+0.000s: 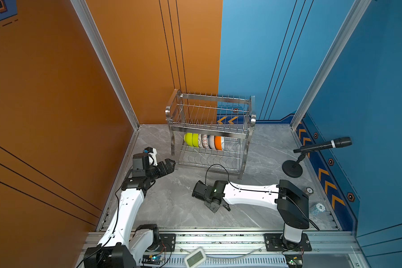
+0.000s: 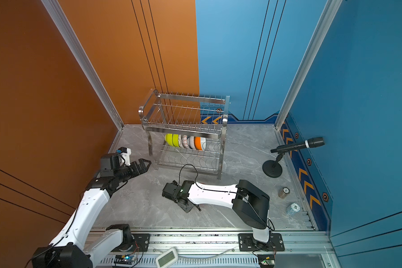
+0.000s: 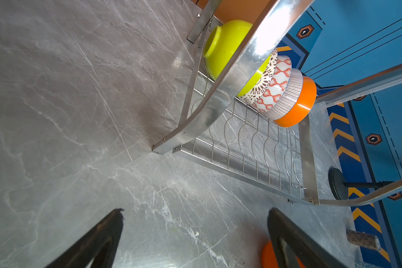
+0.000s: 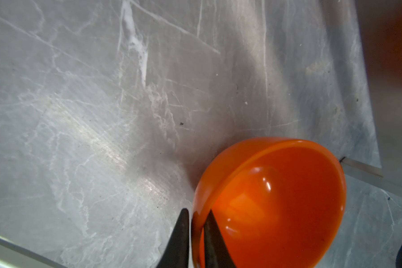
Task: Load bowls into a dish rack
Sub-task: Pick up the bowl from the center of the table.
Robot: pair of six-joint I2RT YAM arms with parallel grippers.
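Note:
The steel dish rack [image 1: 209, 130] [image 2: 183, 130] stands at the back of the table. Several bowls sit on edge in a row on its lower tier, from a lime-green one [image 1: 188, 139] [image 3: 223, 46] through patterned ones to an orange one [image 1: 218, 142] [image 3: 297, 104]. My left gripper [image 1: 171, 164] [image 3: 195, 210] is open and empty beside the rack's front left leg. In the right wrist view my right gripper [image 4: 197, 211] is shut on the rim of another orange bowl [image 4: 276, 197] that sits low over the table. In both top views the right arm's wrist [image 1: 209, 192] hides this bowl.
A black microphone [image 1: 320, 146] on a round stand base [image 1: 292, 168] stands at the right. Small chip stacks [image 1: 318, 207] [image 2: 284, 192] sit near the right wall. A black cable [image 1: 218, 167] loops from the right wrist toward the rack's front. Walls close in on three sides.

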